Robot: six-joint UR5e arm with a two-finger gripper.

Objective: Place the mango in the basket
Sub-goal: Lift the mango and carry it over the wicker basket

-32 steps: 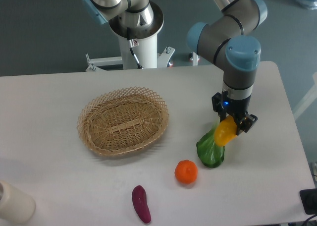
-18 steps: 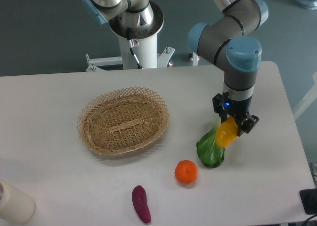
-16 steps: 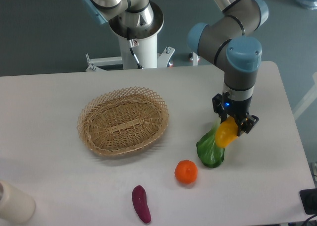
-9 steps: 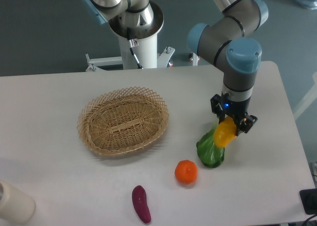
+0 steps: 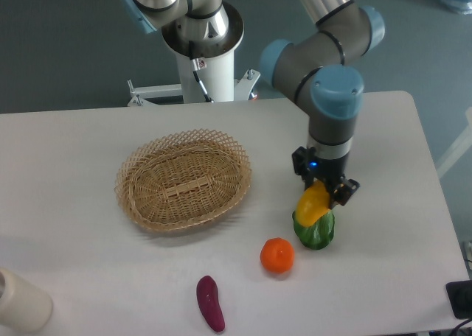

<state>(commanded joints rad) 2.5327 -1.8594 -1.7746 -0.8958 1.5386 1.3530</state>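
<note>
A purple eggplant (image 5: 210, 303) and an orange (image 5: 277, 255) are lying nearest the camera, below-left of the jaws. The gripper (image 5: 319, 189) is clamping the mango (image 5: 312, 204) above a green vegetable (image 5: 315, 231). The basket (image 5: 184, 180) is sitting well left.

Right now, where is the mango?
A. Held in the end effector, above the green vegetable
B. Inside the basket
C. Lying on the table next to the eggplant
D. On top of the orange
A: the mango is clamped in the end effector, above the green vegetable and well to the right of the basket.
</note>
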